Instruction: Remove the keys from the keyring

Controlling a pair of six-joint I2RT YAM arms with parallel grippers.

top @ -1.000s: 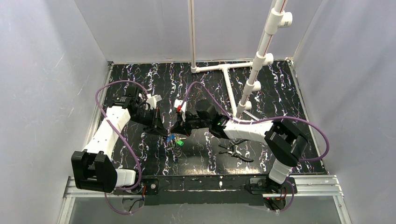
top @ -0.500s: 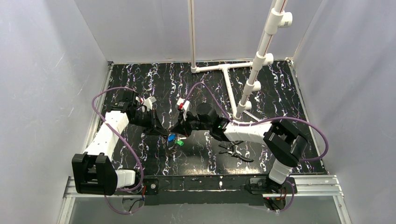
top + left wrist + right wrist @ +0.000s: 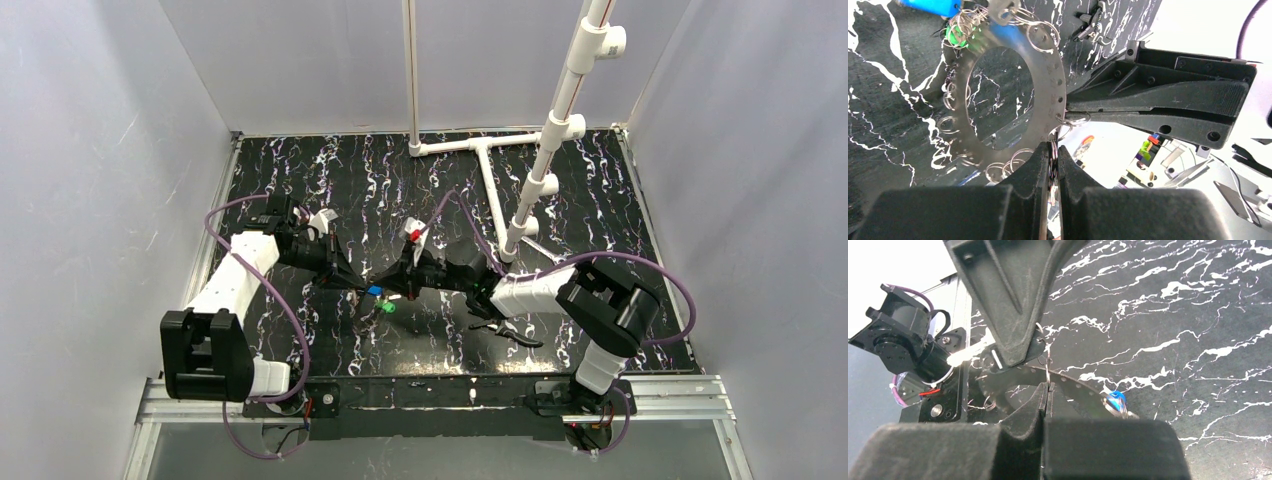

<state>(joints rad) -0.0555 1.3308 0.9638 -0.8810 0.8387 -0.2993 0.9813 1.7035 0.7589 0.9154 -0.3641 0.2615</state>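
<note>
The keyring [image 3: 1050, 75] is a flat perforated metal ring hung with several small wire rings. It is held up above the black marbled table between both grippers. The keys dangle from it, one with a blue head [image 3: 374, 292] and one with a green head [image 3: 386, 307]. My left gripper [image 3: 1053, 146] is shut on a small wire ring at the keyring's edge. The right fingers [image 3: 1148, 100] come in from the right, pinching a neighbouring wire ring. In the right wrist view my right gripper [image 3: 1047, 386] is shut on a thin wire ring, with the blue key [image 3: 1115, 401] beside it.
Black-handled pliers [image 3: 505, 328] lie on the table right of the keys, under the right forearm. A white pipe frame [image 3: 490, 170] lies at the back, and a tall white pipe [image 3: 555, 130] rises from it. Pale walls close in the left, back and right sides.
The right wrist has swung to the right and dropped lower. The left gripper has edged right, and the keys have shifted slightly with the keyring. Both grippers have stayed shut.
</note>
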